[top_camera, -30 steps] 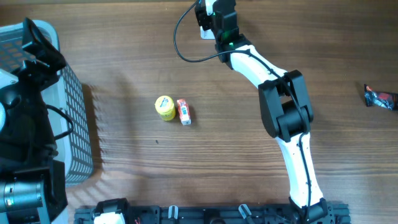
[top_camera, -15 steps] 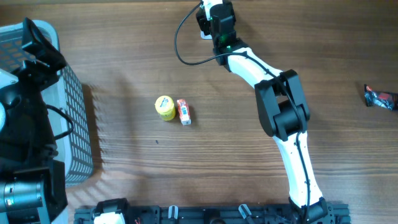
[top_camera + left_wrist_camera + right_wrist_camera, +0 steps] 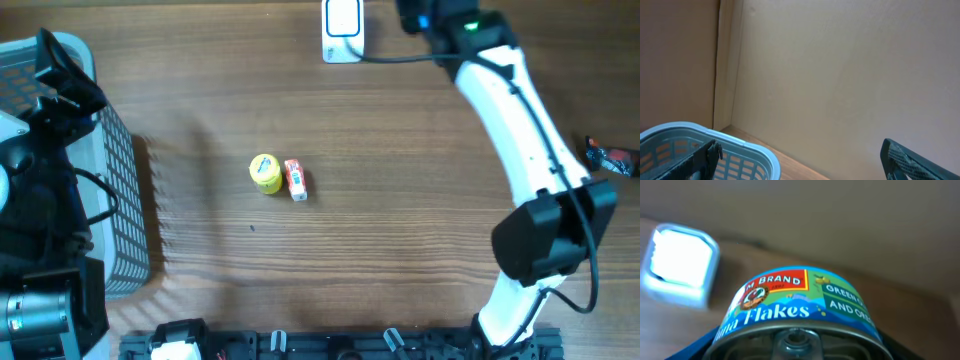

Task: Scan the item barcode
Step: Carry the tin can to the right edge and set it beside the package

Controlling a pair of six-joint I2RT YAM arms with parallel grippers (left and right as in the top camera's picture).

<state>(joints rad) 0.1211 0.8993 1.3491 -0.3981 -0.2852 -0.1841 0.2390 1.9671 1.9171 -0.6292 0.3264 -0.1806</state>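
While the table (image 3: pixel 400 220) is read from its left edge across, one light blue basket (image 3: pixel 125 180) comes first, at 9 o'clock, with the left arm (image 3: pixel 45 210) standing over it. The left gripper (image 3: pixel 800 147) is spread as wide as it goes. Its two dark fingers (image 3: pixel 702 157) sit at the lower corners of the left wrist view, with nothing between them and one curve of the basket rim below.

Near the middle of the table lie two small things: one yellow round tub (image 3: pixel 265 173) and, just beside it at 3 o'clock, one red and white box (image 3: pixel 295 180).

At 12 o'clock, against the far edge, stands one white scanner (image 3: pixel 342 30).

The right arm (image 3: pixel 520 130) rises from its base at 5 o'clock and reaches to about 1 o'clock, where the top of the overhead view cuts off its end. The right wrist view shows the right gripper (image 3: pixel 796 347) partly closed around one tuna can (image 3: pixel 800 305), which fills the lower half of the view. The can's ring-pull top faces the camera, and its blue label reads "Flakes". From the tuna can, the scanner shows its lit white face at 10 o'clock, apart from the can.

At 3 o'clock, by the right edge, lies one dark packet (image 3: pixel 610 157) with red on it, well apart from everything else.
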